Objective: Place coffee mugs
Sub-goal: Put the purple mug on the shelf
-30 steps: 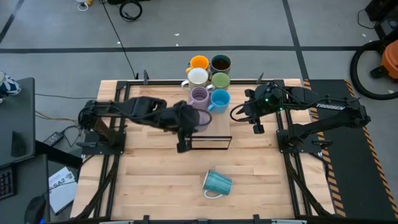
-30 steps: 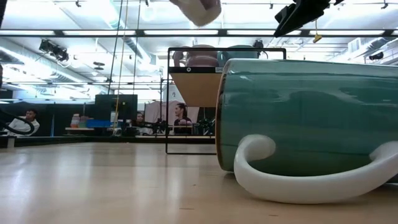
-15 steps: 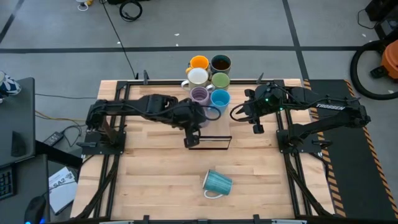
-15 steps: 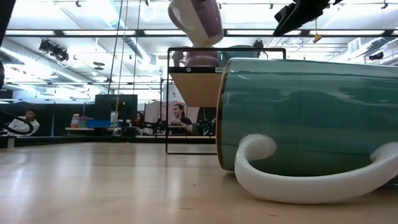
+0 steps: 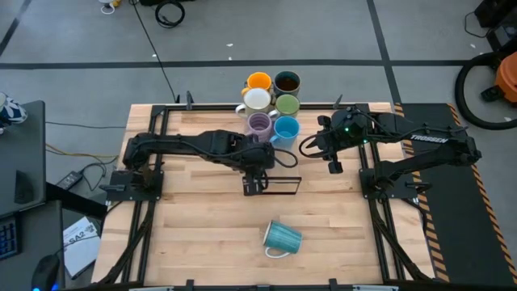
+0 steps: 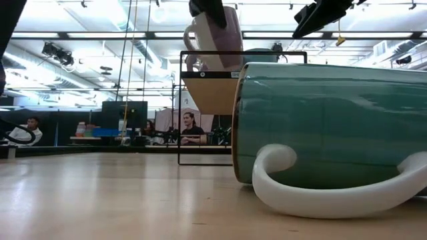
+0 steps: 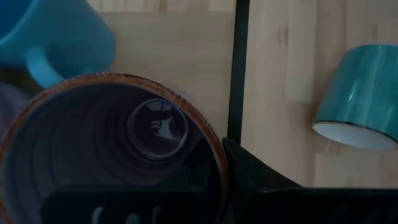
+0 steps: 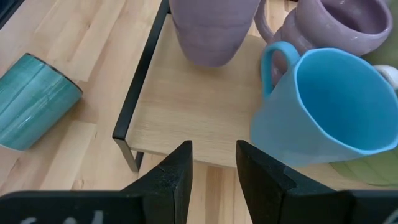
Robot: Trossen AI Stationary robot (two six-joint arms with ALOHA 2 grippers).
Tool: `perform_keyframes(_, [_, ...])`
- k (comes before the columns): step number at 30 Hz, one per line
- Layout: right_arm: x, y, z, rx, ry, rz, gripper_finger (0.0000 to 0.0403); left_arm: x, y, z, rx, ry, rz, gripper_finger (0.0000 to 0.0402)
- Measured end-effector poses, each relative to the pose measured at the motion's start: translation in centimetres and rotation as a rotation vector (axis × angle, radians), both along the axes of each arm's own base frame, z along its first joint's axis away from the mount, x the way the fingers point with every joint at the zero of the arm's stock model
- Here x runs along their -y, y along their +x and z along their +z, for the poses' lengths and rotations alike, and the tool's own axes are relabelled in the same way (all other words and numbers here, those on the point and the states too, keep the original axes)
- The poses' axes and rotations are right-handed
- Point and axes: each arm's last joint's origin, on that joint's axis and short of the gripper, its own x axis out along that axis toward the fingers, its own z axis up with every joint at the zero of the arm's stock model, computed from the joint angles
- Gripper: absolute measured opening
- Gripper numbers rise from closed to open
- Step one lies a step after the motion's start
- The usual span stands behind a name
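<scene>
My left gripper [image 5: 257, 166] hangs over the black-framed wooden shelf [image 8: 199, 118] in mid-table, shut on a lilac mug [image 6: 217, 40]. The mug is upright, its base [image 8: 214, 59] at or just above the board; I cannot tell which. A second lilac mug [image 8: 336, 28] and a bright blue mug [image 8: 323, 106] stand on the board beside it. Orange [image 5: 258, 81], dark teal [image 5: 287, 82], pale [image 5: 257, 99] and green [image 5: 286, 103] mugs cluster behind them. The ribbed teal mug [image 5: 282, 238] lies on its side on the table. My right gripper [image 5: 333, 166] waits open, right of the shelf. My left gripper holds the lilac mug by its rim [image 7: 219, 155], coming from above and pointing down. One finger [image 7: 249, 177] lies against the outside of the wall; the other is lost in the dark inside. The mug hangs upright, its handle [image 6: 190, 37] toward the table's left.
The shelf's black frame [image 5: 283, 192] stands up from the table, with a bare strip of board [image 8: 186, 130] on its near side. The teal mug's white handle [image 6: 320, 193] rests on the wood. Bare table lies on both sides of it. People sit in the room beyond the table.
My left gripper moved toward the table's right and came down over the shelf, carrying the lilac mug. The mug was tilted and high; it turned upright and now sits at the level of the board.
</scene>
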Motion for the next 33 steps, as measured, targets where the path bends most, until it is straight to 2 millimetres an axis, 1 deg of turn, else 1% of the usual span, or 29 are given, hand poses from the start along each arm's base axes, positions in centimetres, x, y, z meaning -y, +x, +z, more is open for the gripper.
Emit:
perform_keyframes(4, [0.0, 0.0, 0.0, 0.0, 0.0, 0.0, 0.0129, 0.02, 0.25, -0.78, -0.042, 0.004, -0.004, 0.0031])
perform_keyframes(10, [0.0, 0.0, 0.0, 0.0, 0.0, 0.0, 0.0129, 0.02, 0.26, -1.14, -0.07, 0.007, -0.003, 0.0032])
perform_keyframes(23, [0.0, 0.0, 0.0, 0.0, 0.0, 0.0, 0.0129, 0.02, 0.24, -1.15, -0.072, 0.006, -0.001, 0.0034])
perform_keyframes(26, [0.0, 0.0, 0.0, 0.0, 0.0, 0.0, 0.0129, 0.01, 0.24, -1.15, -0.071, 0.009, 0.0, 0.0048])
perform_keyframes(33, [0.0, 0.0, 0.0, 0.0, 0.0, 0.0, 0.0129, 0.01, 0.25, -1.13, -0.069, 0.01, 0.0, 0.0106])
